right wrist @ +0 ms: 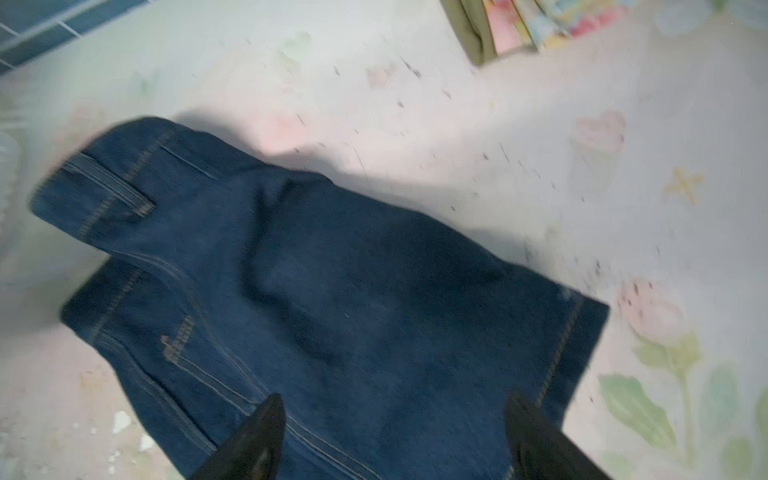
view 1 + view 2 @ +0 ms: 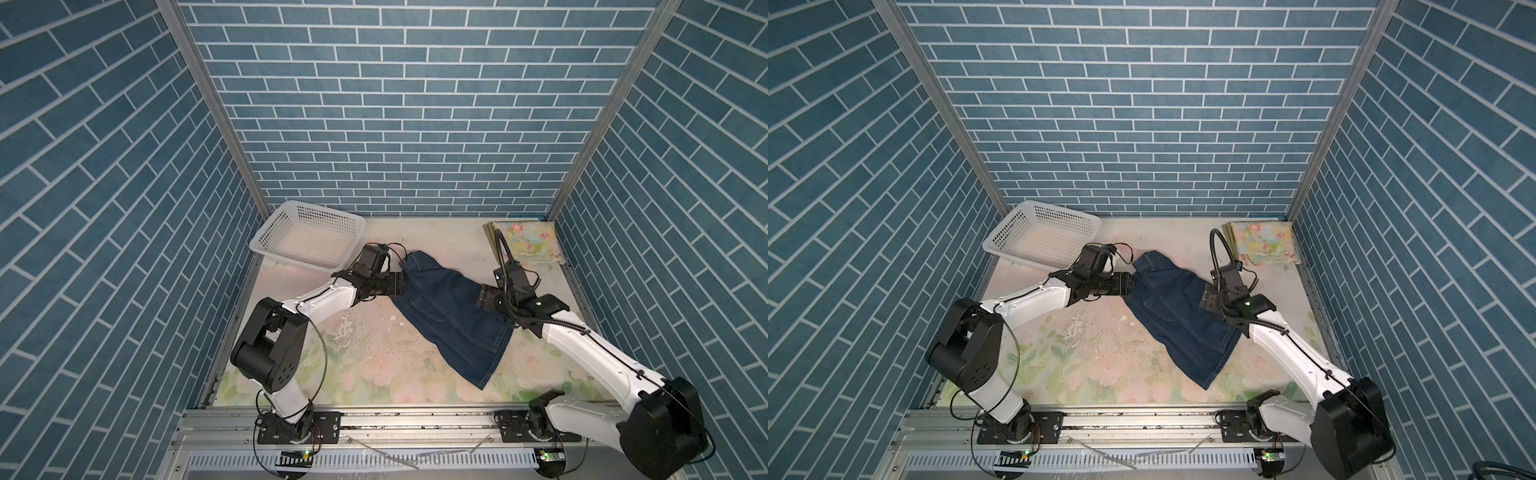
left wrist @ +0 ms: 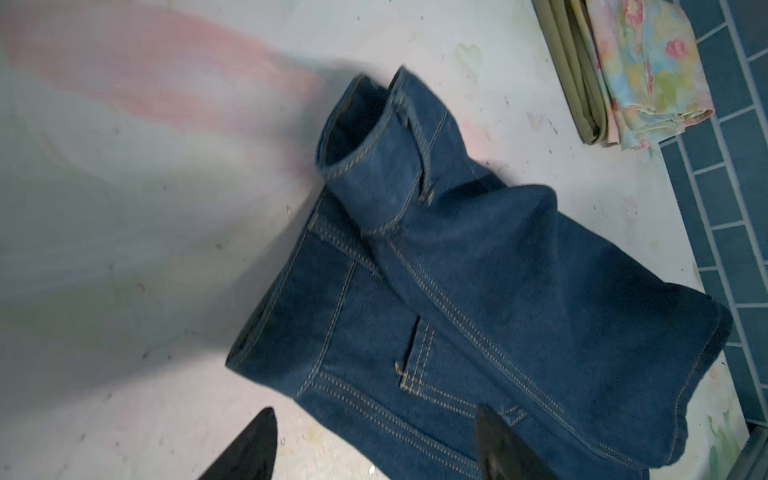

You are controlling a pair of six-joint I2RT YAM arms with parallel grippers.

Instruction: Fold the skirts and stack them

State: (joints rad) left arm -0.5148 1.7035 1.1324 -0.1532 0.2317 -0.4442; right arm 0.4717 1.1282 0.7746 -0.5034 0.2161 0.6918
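The dark blue denim skirt [image 2: 453, 316] [image 2: 1179, 316] lies rumpled and slanted on the floral table top, waistband toward the back left. My left gripper [image 2: 401, 284] [image 3: 376, 411] is open at the waistband side, one finger over denim and the other over bare table. Over the skirt's right edge, my right gripper [image 2: 482, 299] [image 1: 395, 399] is open well above the cloth and grips nothing. At the back right corner, the pastel floral skirt [image 2: 525, 241] [image 3: 648, 62] lies folded on the folded olive-green skirt [image 3: 569, 70] [image 1: 469, 29].
A white perforated basket [image 2: 266, 239] [image 2: 1000, 237] stands tilted at the back left, close behind the left arm. Blue brick-pattern walls enclose three sides. A metal rail [image 2: 415, 419] with both arm bases runs along the front edge.
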